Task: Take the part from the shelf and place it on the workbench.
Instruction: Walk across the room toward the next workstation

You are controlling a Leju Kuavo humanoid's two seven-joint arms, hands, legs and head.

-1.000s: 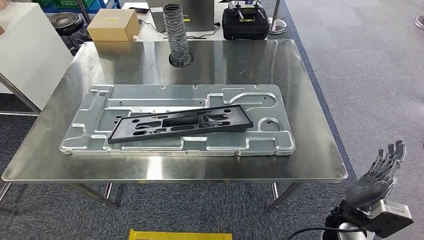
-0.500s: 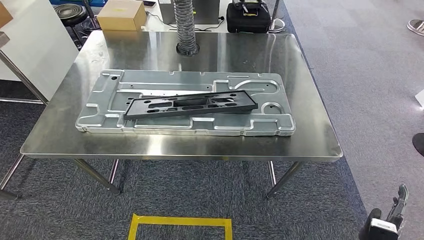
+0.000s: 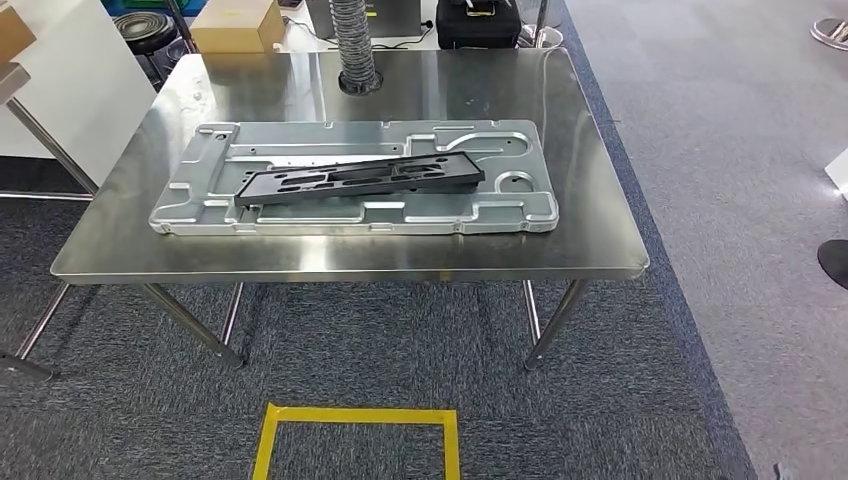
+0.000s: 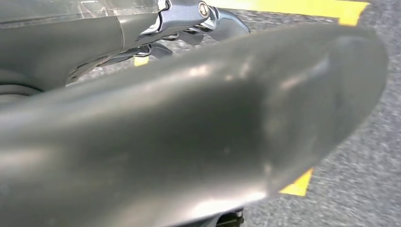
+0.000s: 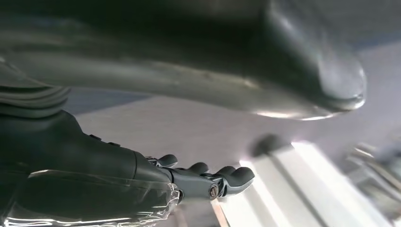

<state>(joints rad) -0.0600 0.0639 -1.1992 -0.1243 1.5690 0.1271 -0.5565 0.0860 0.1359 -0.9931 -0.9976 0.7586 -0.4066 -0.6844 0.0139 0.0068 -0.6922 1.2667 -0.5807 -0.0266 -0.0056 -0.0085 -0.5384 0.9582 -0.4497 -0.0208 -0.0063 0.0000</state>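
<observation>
A long black plastic part (image 3: pixel 360 178) lies at a slant on a large silver stamped metal panel (image 3: pixel 300 215). The panel lies flat on the steel workbench (image 3: pixel 350 258) ahead of me. My left hand (image 4: pixel 189 118) hangs over grey carpet with yellow tape, its thick thumb across the left wrist view and its fingers (image 4: pixel 203 19) beyond, holding nothing. In the right wrist view, my right hand (image 5: pixel 189 179) shows its fingers stretched out and empty.
At the table's far edge stand a cardboard box (image 3: pixel 237 24), a ribbed grey hose (image 3: pixel 355 45) and a black case (image 3: pixel 478 22). A white cabinet (image 3: pixel 70 90) flanks the table's left side. A yellow tape square (image 3: pixel 355 412) marks the carpet in front of the table.
The whole head view has shifted: the camera has drawn back and the workbench now looks farther and smaller. My right hand has dropped out of the head view's lower right corner.
</observation>
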